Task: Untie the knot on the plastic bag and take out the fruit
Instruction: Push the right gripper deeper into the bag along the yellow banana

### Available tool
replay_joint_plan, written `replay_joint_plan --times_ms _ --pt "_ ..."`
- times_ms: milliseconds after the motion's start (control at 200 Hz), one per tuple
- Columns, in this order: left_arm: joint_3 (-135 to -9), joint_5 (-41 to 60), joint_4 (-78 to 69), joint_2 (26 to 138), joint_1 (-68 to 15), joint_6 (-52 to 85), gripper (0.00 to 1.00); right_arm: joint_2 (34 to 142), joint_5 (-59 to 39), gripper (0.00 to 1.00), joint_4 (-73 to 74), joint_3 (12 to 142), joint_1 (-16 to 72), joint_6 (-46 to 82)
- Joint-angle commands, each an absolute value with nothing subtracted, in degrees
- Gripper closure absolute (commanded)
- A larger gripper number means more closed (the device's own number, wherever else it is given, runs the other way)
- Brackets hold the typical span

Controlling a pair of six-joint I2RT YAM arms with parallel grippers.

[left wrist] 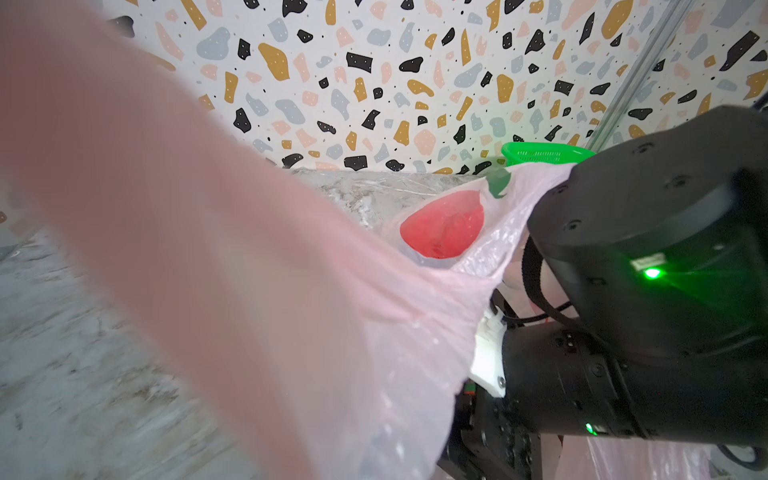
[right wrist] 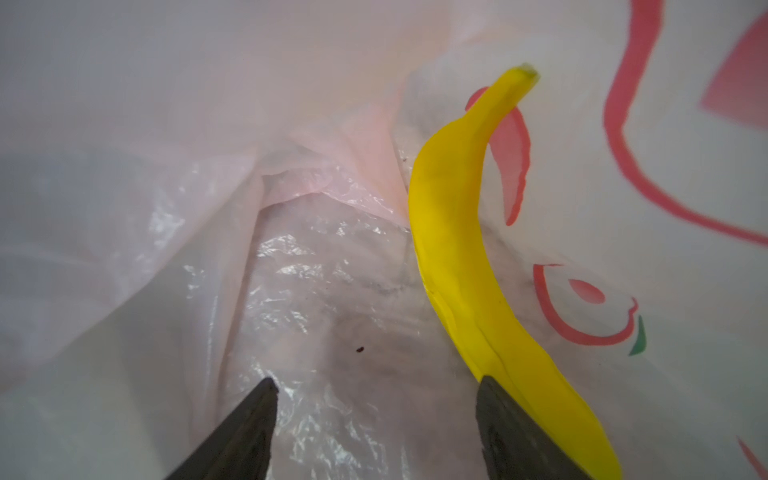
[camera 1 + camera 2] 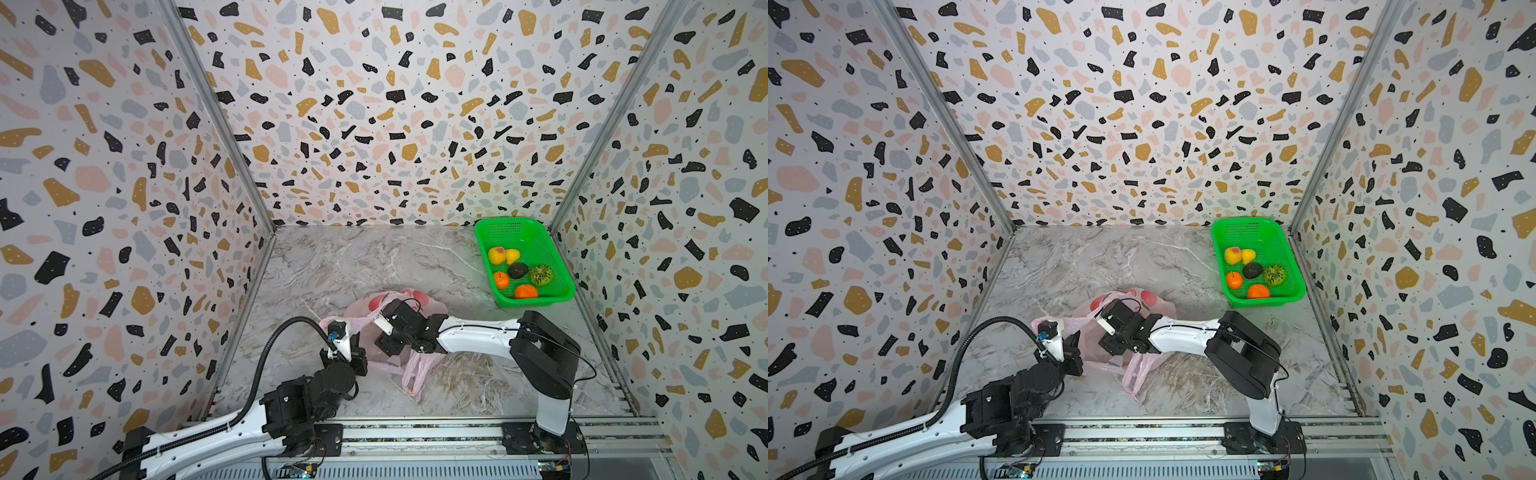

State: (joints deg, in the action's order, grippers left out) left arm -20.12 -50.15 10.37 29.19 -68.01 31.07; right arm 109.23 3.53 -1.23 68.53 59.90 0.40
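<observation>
Marble tabletop [image 3: 374, 257], terrazzo-walled booth. Plastic bag [image 3: 432, 306]: untied, rim pinched shut in left gripper [image 3: 333, 325], apparently to keep the mouth open. Right gripper [image 2: 378, 415]: inside bag, jaws wide, empty, just beside banana [image 2: 453, 232]. Green basket [image 3: 536, 301]: six fruits [image 3: 518, 271] deposited.

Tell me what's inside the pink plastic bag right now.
A yellow banana lies inside the plastic bag, beside the open right gripper. Crumpled plastic covers the rest of the inside, so any other fruit there cannot be seen.
</observation>
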Motion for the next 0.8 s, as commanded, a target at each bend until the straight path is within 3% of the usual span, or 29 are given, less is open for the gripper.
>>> replay_joint_plan --times_ms 0,310,571,796 --pt "-19.3 -50.8 11.0 29.1 -68.3 32.4 1.0 110.0 5.8 0.23 1.4 69.8 59.1 -1.8" --pt "-19.1 -51.0 12.3 27.9 -68.3 32.4 1.0 112.3 7.5 0.21 7.8 68.6 58.0 -5.4" --pt "-18.5 -50.1 11.6 27.5 -68.3 32.4 1.0 114.7 10.8 0.1 16.6 66.6 58.0 -7.8" --pt "-18.3 -49.5 11.8 26.1 -68.3 32.3 1.0 117.7 10.8 0.1 20.1 67.8 57.6 -10.6"
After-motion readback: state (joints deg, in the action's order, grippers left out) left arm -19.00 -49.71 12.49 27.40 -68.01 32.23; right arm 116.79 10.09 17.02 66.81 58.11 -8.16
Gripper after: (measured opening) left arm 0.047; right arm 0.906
